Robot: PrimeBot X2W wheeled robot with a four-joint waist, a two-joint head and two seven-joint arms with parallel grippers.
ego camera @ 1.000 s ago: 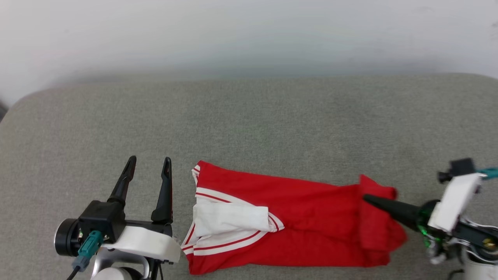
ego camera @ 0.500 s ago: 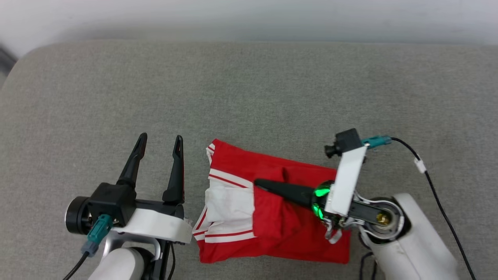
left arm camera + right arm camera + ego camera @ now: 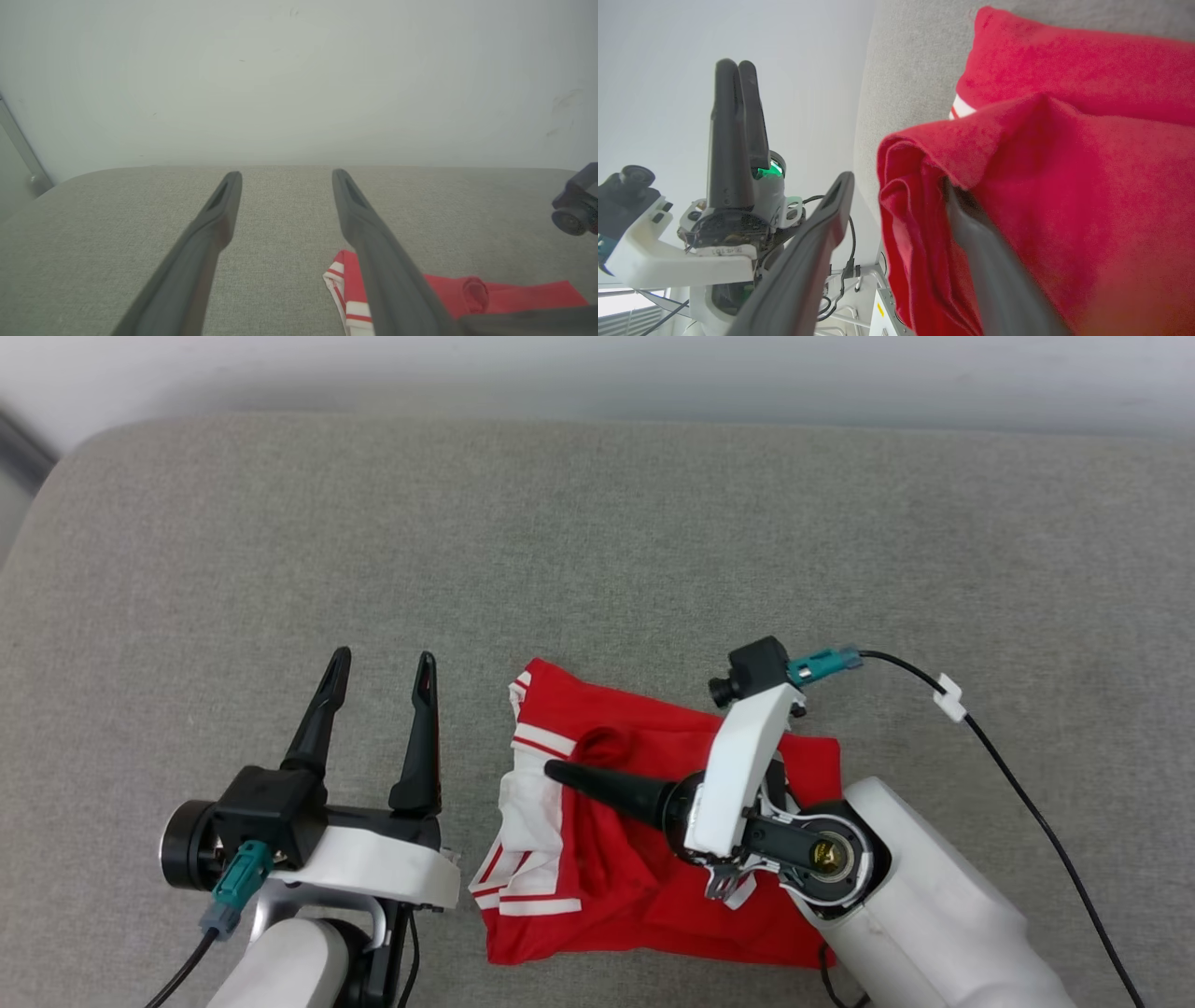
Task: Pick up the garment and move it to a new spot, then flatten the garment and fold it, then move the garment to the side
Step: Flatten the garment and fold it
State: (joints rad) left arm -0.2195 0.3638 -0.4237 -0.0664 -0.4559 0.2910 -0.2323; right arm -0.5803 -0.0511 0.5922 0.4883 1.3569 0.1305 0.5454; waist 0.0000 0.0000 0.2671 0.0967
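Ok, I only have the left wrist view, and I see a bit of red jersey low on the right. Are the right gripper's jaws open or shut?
Observer: Open. The right wrist view shows one finger of the right gripper clear of the cloth, the other under a fold of the jersey.
Operator: Is the jersey lying flat?
Observer: No. In the head view it is folded over on itself, red cloth covering part of the white lining.
Operator: Is my left gripper touching it?
Observer: No. The head view shows the left gripper left of the jersey, with bare grey cushion between them.
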